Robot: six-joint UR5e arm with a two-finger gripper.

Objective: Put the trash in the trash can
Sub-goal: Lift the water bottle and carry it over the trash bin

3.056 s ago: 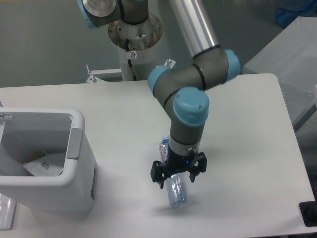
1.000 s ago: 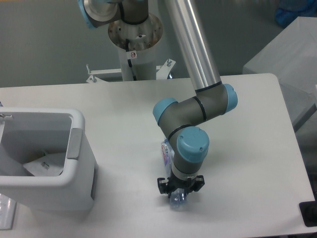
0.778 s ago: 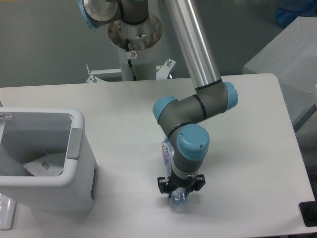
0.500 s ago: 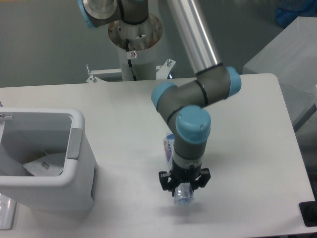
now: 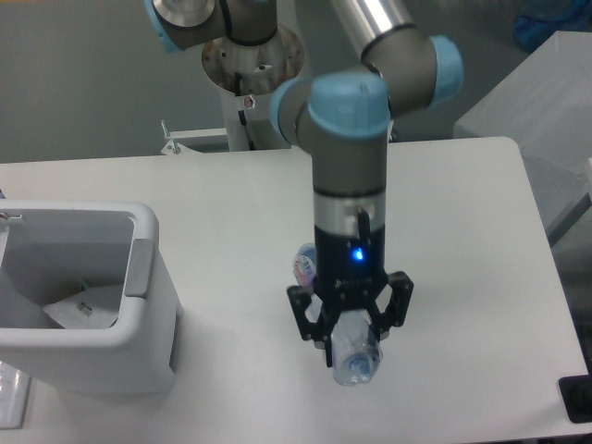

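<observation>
My gripper (image 5: 351,326) is shut on the clear plastic bottle (image 5: 352,354) and holds it above the table, right of the middle. The bottle's blue-red-white label (image 5: 303,265) shows just left of the wrist, and its clear end sticks out below the fingers. The white trash can (image 5: 139,319) stands at the left edge of the table, well left of the gripper, with its grey panel (image 5: 137,268) facing right. A pale crumpled thing (image 5: 85,310) lies inside it; I cannot tell whether it is the wrapper.
The arm's base column (image 5: 252,55) stands behind the table's far edge. A grey surface (image 5: 536,102) stands off the table's right side. A small dark object (image 5: 578,398) sits at the front right corner.
The gripper came down over the lying bottle, shut on it, and has now lifted it well up off the table. The arm's wrist stands much higher and more tilted than before.
</observation>
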